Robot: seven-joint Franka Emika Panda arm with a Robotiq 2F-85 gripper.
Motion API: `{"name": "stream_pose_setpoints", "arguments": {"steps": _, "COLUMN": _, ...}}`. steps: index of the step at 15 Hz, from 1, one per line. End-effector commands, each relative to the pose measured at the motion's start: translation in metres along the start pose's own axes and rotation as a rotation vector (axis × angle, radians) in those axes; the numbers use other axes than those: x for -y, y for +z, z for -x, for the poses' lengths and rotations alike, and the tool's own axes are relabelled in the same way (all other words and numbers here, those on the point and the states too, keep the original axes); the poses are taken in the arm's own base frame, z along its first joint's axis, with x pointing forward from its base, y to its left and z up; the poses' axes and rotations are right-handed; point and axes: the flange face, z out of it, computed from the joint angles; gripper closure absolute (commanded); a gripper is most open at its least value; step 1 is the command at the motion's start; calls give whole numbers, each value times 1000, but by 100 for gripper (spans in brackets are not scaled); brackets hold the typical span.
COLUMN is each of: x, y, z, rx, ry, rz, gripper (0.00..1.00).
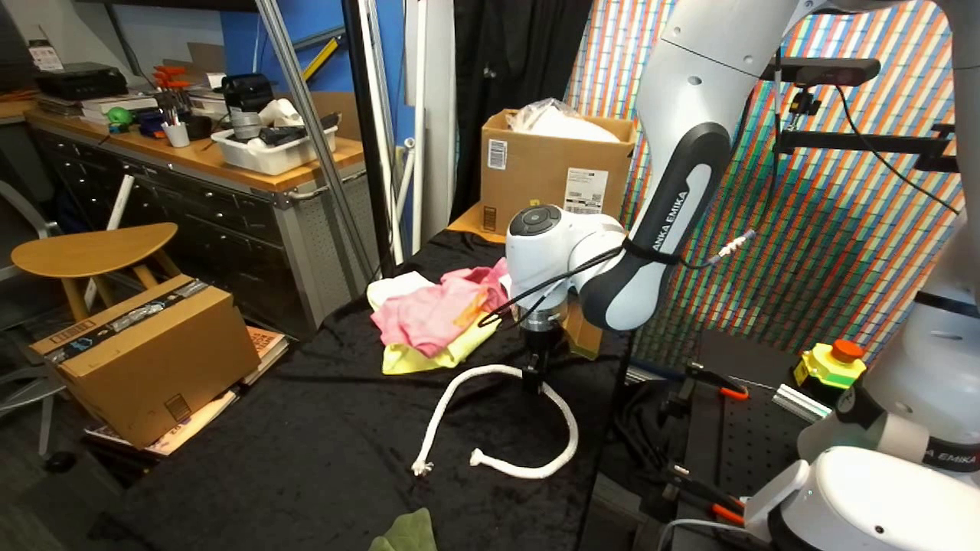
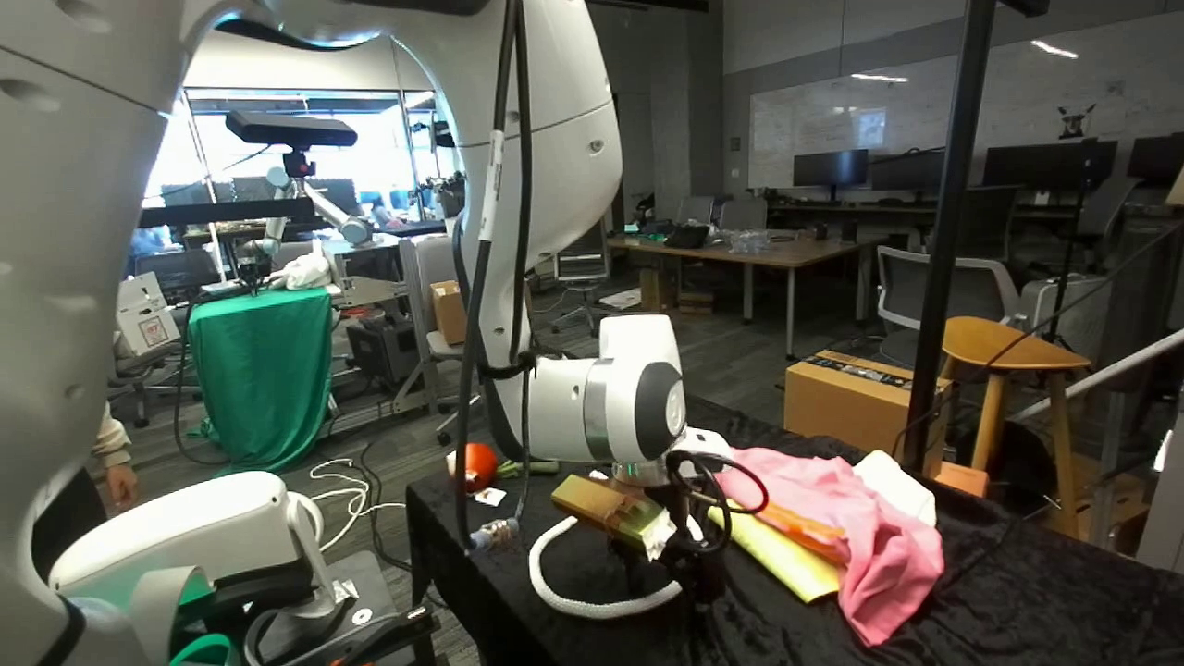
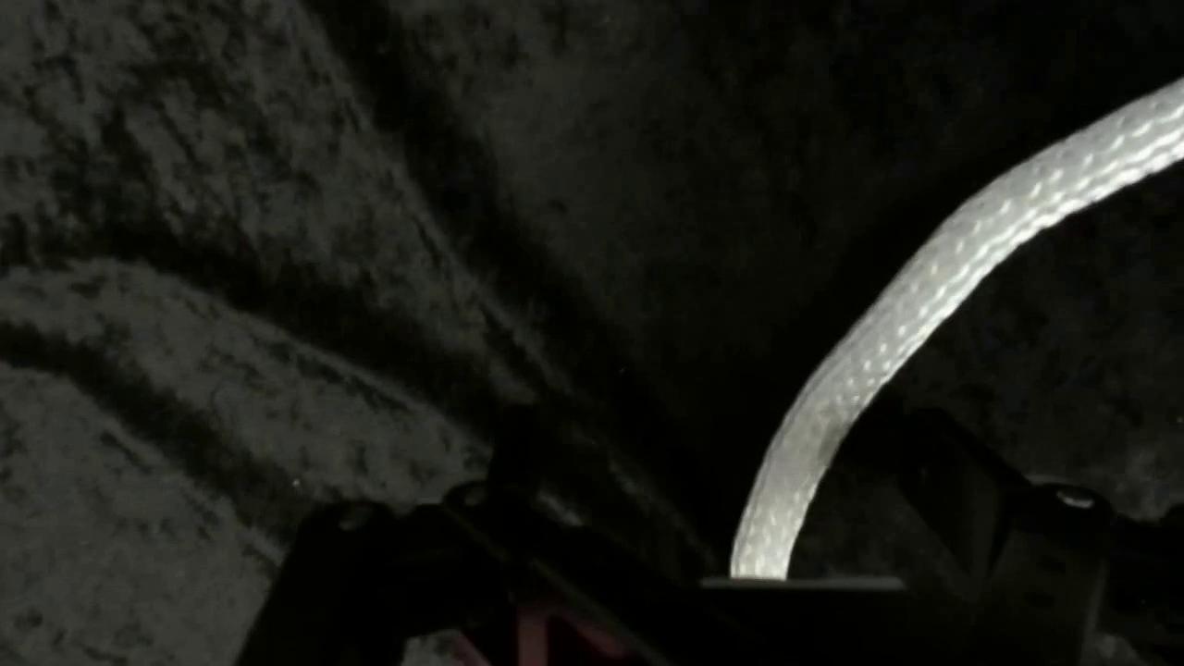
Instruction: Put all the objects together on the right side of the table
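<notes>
Nearest of all, along the bottom of my wrist view, stand the dark fingers (image 3: 1008,532) of my pincer (image 3: 721,444), parted wide and grasping nothing; a white rope (image 3: 860,379) runs between them, closer to the finger at the frame's right, though whether they touch I cannot tell. In an exterior view I hang low over the black tabletop (image 1: 306,451), astride the rope's upper bend; I judge this placing lets me catch it mid-length (its two ends lie loose, lower in the frame). Up and left of me rest a pink cloth (image 1: 429,314), a yellow cloth (image 1: 436,361) partly beneath it, a cream-white cloth (image 1: 393,288) at its edge, and an orange item (image 1: 469,311) against it; they are heaped, I suppose, because that is the gathering place; a green cloth (image 1: 407,533), cut off by the bottom edge, lies well apart and probably needs fetching.
</notes>
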Motion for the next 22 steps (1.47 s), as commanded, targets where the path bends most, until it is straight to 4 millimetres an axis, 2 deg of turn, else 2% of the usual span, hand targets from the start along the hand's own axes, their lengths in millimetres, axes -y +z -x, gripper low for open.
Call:
{"name": "stream_pose_setpoints", "arguments": {"steps": 1, "x": 0, "y": -11, "z": 10, "rx": 23, "ry": -24, "rz": -55, "gripper": 0}}
{"name": "stream_pose_setpoints", "arguments": {"steps": 8, "x": -5, "y": -19, "z": 12, "rx": 17, "ry": -13, "rz": -114, "gripper": 0}}
{"name": "stream_pose_setpoints", "arguments": {"steps": 22, "x": -9, "y": -15, "z": 15, "rx": -17, "ry": -14, "rz": -174, "gripper": 0}}
